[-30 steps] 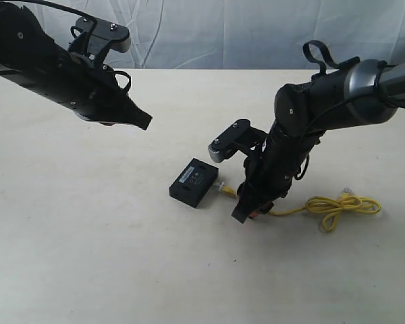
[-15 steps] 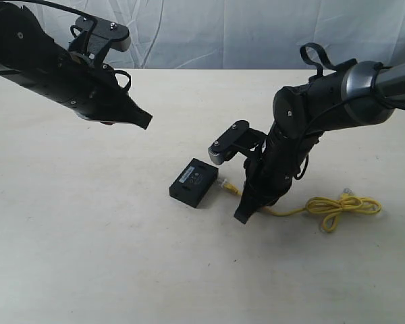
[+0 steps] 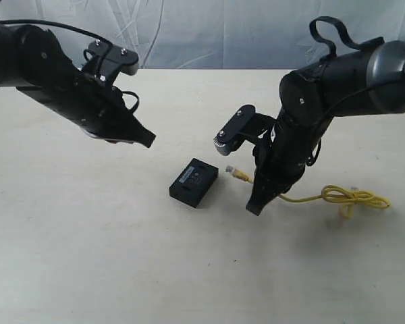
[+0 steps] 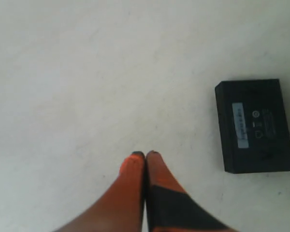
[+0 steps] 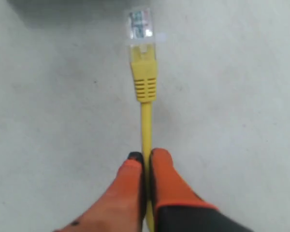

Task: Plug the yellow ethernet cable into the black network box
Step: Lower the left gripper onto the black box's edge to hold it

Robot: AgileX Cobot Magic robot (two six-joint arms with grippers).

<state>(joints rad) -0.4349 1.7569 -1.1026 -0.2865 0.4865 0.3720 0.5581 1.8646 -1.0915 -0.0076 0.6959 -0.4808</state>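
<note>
Pinching the yellow ethernet cable [image 5: 146, 82] in the right tool [image 5: 144, 155] just behind its boot, likely to leave the clear plug [image 5: 140, 23] free and aimed at the black network box [image 3: 194, 182] flat on the counter [image 3: 88, 256] nearby, with the left tool [image 4: 145, 154] pressed together, empty.

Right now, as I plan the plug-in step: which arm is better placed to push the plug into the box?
Right. The right hand is shut on the yellow cable just behind the clear plug, close to the black box. The left hand is shut, holds nothing and sits farther off.
</note>
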